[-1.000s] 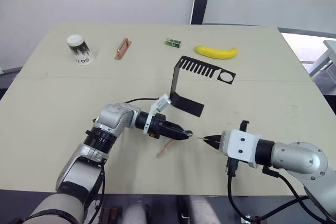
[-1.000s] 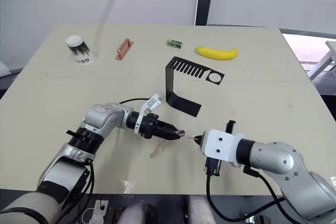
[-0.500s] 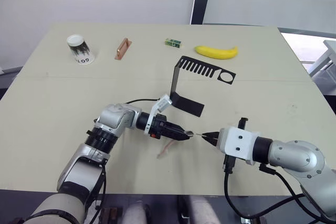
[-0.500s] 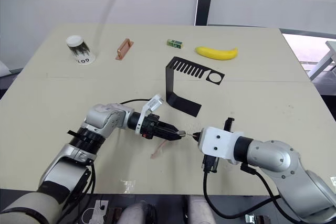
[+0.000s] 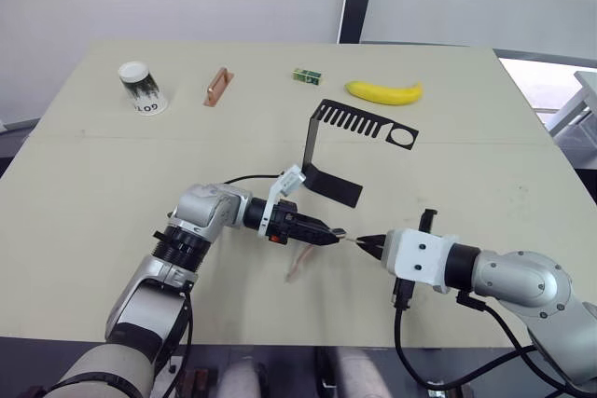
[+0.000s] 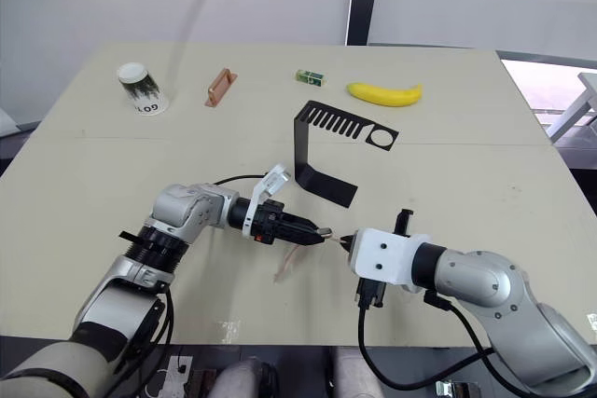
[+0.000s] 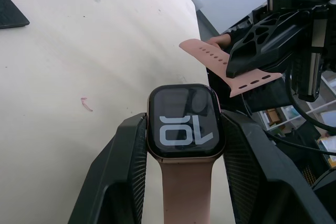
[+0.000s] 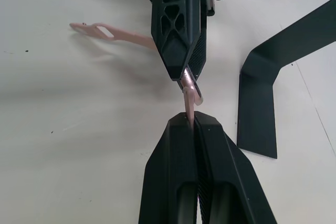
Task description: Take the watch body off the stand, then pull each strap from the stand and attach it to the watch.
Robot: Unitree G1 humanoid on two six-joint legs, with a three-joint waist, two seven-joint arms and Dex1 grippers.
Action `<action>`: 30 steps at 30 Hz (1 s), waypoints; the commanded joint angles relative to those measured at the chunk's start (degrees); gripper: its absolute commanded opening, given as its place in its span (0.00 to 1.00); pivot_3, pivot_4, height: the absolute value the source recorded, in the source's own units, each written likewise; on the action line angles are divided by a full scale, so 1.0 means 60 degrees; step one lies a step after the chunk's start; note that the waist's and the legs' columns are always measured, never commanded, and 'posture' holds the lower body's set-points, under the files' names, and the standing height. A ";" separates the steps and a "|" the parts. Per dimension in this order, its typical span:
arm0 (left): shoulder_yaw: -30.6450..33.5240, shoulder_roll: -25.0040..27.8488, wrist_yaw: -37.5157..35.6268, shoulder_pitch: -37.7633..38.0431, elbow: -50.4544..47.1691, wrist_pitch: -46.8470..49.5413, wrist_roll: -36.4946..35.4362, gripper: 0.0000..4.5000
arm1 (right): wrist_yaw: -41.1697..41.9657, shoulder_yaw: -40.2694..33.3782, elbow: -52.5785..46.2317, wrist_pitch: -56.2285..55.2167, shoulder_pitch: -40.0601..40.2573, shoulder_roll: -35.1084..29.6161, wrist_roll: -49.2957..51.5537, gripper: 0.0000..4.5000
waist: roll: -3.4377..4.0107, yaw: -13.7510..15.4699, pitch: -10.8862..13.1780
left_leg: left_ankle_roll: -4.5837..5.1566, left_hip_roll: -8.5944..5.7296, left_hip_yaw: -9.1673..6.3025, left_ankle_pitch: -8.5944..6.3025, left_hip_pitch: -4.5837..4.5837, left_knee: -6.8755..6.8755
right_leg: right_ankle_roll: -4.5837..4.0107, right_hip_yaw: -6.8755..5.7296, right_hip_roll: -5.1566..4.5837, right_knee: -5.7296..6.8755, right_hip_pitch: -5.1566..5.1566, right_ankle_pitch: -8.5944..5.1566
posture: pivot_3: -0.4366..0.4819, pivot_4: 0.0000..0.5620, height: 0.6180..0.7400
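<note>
near the front of a beige table (image 5: 84, 184), the left gripper (image 5: 328, 236) is clamped on the watch (image 7: 185, 121), which has one pink strap (image 5: 300, 259) fitted, trailing down to the tabletop. facing it, the right gripper (image 5: 369, 243) is pinched tight on the second pink strap (image 7: 228, 72), its end just beside the watch. the empty black stand (image 5: 350, 151) sits just behind them. a banana (image 5: 384, 92) lies well behind.

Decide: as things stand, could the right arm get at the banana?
Probably not yet: the right gripper is shut on a strap beside the watch body. The table toward the banana has the black stand on it.
</note>
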 commanded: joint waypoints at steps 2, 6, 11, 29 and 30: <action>0.0200 -0.0013 -0.0053 -0.0169 -0.0216 -0.0021 -0.0218 0.35 | -0.0117 0.0039 -0.0009 -0.0061 -0.0100 0.0096 -0.0279 0.00 | 0.0000 0.0004 0.0000 | 0.0000 0.0000 0.0000 0.0000 0.0000 0.0000 | 0.0000 0.0000 -0.0001 0.0000 0.0000 0.0000 | 0.48 0.27 1.00; 0.0218 -0.0031 -0.0047 -0.0155 -0.0279 0.0021 -0.0262 0.35 | -0.0099 0.0074 0.0039 -0.0070 -0.0065 0.0102 -0.0429 0.00 | 0.0000 -0.0001 0.0000 | 0.0000 -0.0001 0.0000 0.0000 0.0000 0.0000 | 0.0000 0.0000 -0.0001 0.0001 0.0000 0.0000 | 0.48 0.27 1.00; 0.0250 -0.0033 -0.0012 -0.0156 -0.0315 0.0055 -0.0314 0.35 | -0.0053 0.0084 0.0060 -0.0074 -0.0069 0.0110 -0.0479 0.00 | 0.0000 0.0001 0.0000 | 0.0000 0.0000 0.0001 0.0000 0.0000 0.0000 | 0.0000 0.0000 -0.0001 0.0001 0.0000 0.0000 | 0.48 0.27 1.00; 0.0315 -0.0162 0.0133 -0.0145 -0.0378 0.0077 -0.0476 0.35 | -0.0009 0.0056 -0.0019 0.0055 -0.0138 0.0217 -0.0485 0.00 | 0.0000 0.0001 0.0000 | 0.0000 0.0000 0.0001 0.0000 0.0000 0.0001 | 0.0000 0.0000 -0.0001 0.0003 0.0000 0.0000 | 0.48 0.27 1.00; 0.0334 -0.0182 0.0148 -0.0152 -0.0375 0.0099 -0.0493 0.35 | -0.0009 0.0064 0.0000 0.0033 -0.0134 0.0194 -0.0526 0.00 | 0.0000 0.0001 0.0000 | 0.0000 0.0000 0.0000 0.0000 0.0000 0.0001 | 0.0000 0.0000 -0.0001 0.0004 0.0000 0.0000 | 0.48 0.27 1.00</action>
